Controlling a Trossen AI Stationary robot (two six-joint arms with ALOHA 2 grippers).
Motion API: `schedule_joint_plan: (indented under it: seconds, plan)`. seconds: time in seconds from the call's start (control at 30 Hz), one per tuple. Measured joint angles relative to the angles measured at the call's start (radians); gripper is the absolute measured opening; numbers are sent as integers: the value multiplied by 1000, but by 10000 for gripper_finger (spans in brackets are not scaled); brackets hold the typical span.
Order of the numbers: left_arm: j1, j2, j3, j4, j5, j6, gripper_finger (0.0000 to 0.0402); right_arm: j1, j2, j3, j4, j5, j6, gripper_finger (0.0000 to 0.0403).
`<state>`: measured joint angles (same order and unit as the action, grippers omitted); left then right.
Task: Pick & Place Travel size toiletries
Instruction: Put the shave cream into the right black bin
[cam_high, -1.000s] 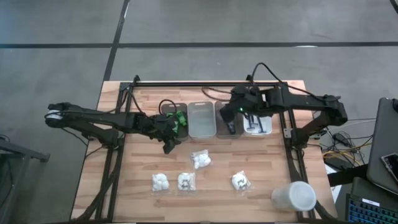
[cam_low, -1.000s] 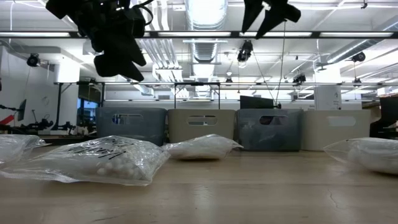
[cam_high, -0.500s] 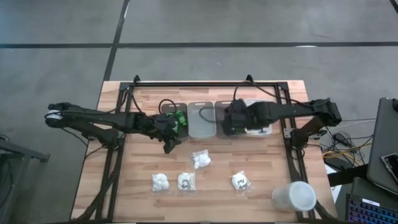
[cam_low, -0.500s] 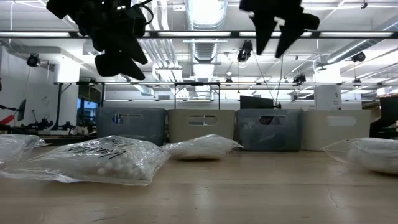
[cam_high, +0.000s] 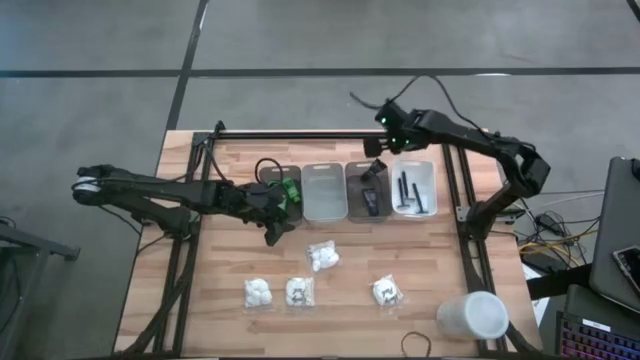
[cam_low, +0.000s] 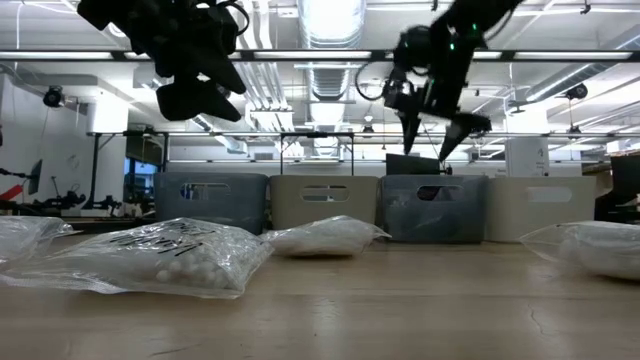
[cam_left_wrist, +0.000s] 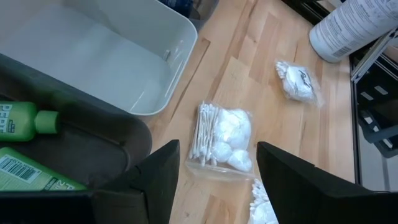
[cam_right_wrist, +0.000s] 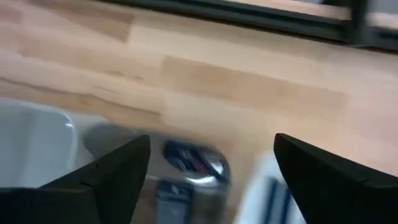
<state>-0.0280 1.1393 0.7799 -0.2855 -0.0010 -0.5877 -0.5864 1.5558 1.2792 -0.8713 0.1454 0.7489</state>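
Observation:
Four bins stand in a row at the table's far side. The leftmost bin (cam_high: 283, 190) holds green bottles (cam_left_wrist: 23, 118). The third bin (cam_high: 367, 192) holds black packets (cam_right_wrist: 193, 163). The fourth bin (cam_high: 413, 188) holds dark sticks. Several clear packets of white puffs lie flat on the table, one (cam_high: 322, 256) mid-table and the others (cam_high: 299, 291) nearer the front. My left gripper (cam_high: 272, 232) hangs open beside the leftmost bin. My right gripper (cam_high: 375, 170) hangs open over the third bin's far end, nothing between its fingers (cam_right_wrist: 118, 177).
A large white tub stands upright at the table's near right corner. The second bin (cam_high: 323, 190) is pale and shows nothing inside. A black frame rail (cam_high: 320, 136) runs along the far edge. Bare wood lies between the bins and the packets.
My right arm has swung toward the table's far edge and its gripper has sunk lower, turning about as it went. It now hangs over the third bin's far end, where before it stood higher over the third and fourth bins.

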Motion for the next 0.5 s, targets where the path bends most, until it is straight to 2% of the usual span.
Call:
schedule_joint_plan:
  seconds: [0.1,0.33,0.5]
  plan:
    - [0,0,0,0,0,0,218,-47,0,-51,112,-99,-23,350]
    - [0,0,0,1,0,7,218,-45,33,-79,116,-110,-55,363]
    - [0,0,0,1,0,8,218,-34,72,-85,124,-215,-98,364]
